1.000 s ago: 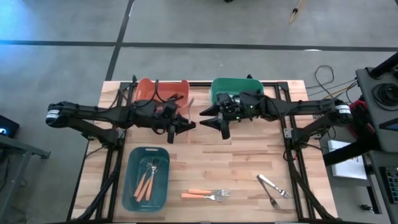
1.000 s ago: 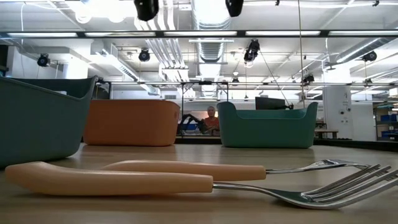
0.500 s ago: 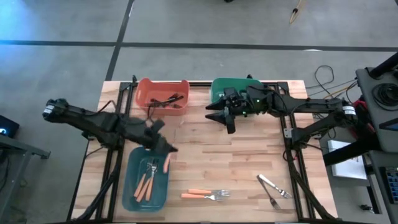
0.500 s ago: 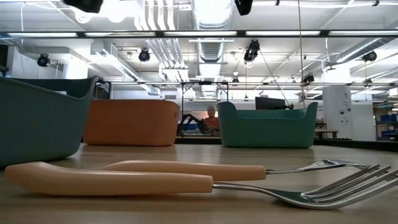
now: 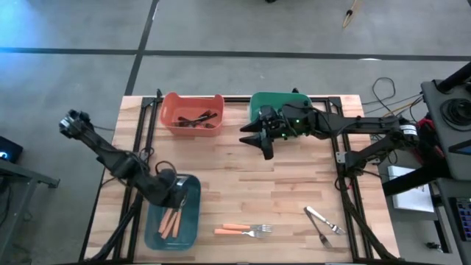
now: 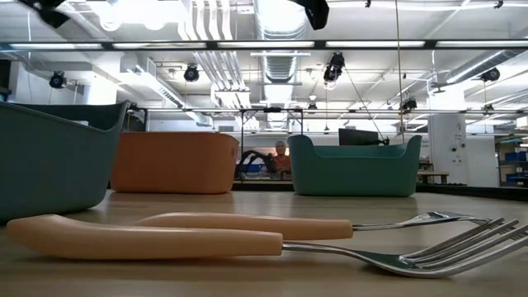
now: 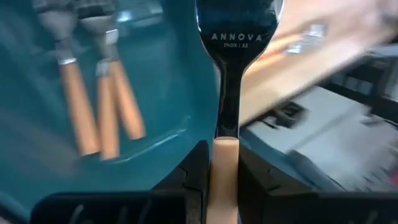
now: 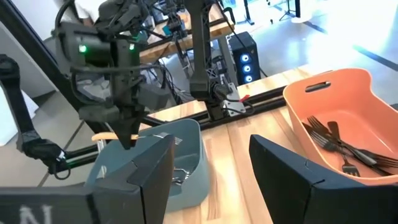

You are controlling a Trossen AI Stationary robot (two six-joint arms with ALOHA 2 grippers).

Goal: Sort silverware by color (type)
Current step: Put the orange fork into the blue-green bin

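My left gripper hovers over the blue bin, shut on an orange-handled utensil with a metal head. Three orange-handled utensils lie in that bin. Two more orange-handled forks lie flat on the table near its front edge, close in the low view. Silver utensils lie at the near right. My right gripper hangs open, holding nothing, in front of the green bin. My left gripper pinches the utensil's orange handle between its two fingers, just behind where the handle meets the metal neck. The fingers slant downward, and the utensil runs along them with its head sticking out ahead. It hangs clear above the blue bin.
An orange bin at the far left holds black forks. The green bin stands beside it at the far middle. Bare wood lies between the bins and the loose forks. A person shows far off behind the table.
My left gripper has swung from the table's far middle, beside the orange bin, toward the near left and down to the blue bin. It has rolled about its own line and tipped downward, carrying the orange-handled utensil with it.
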